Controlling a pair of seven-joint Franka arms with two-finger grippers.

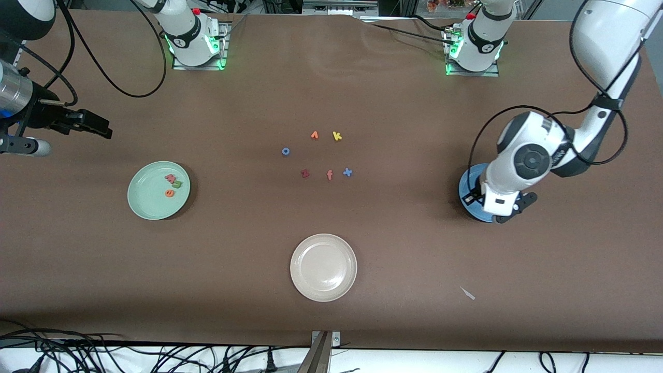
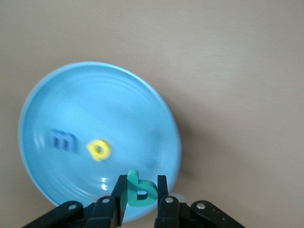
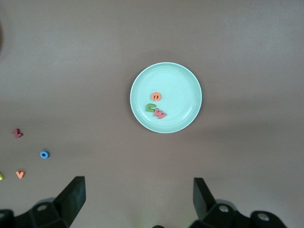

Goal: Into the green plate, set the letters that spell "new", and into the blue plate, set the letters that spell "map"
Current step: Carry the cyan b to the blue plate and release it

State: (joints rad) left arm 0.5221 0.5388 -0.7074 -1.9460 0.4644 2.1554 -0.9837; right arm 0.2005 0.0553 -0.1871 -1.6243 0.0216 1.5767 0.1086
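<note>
Left wrist view is showing the left gripper [image 2: 139,194], jaws clamping the teal "p" [image 2: 138,191], hanging over the blue plate [image 2: 95,95] rim near the worktop's left-arm end; right gripper [image 3: 137,199] is waiting, jaws wide.

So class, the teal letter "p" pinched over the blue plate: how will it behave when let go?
The teal "p" looks like thick foam, so probably light and slightly squashy in the left hand. Being flat-faced, it should land in the blue plate without rolling.

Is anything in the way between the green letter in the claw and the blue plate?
Nothing visible. The left claw holds the teal "p" right over the blue plate, above bare plate beside the yellow "a".
</note>
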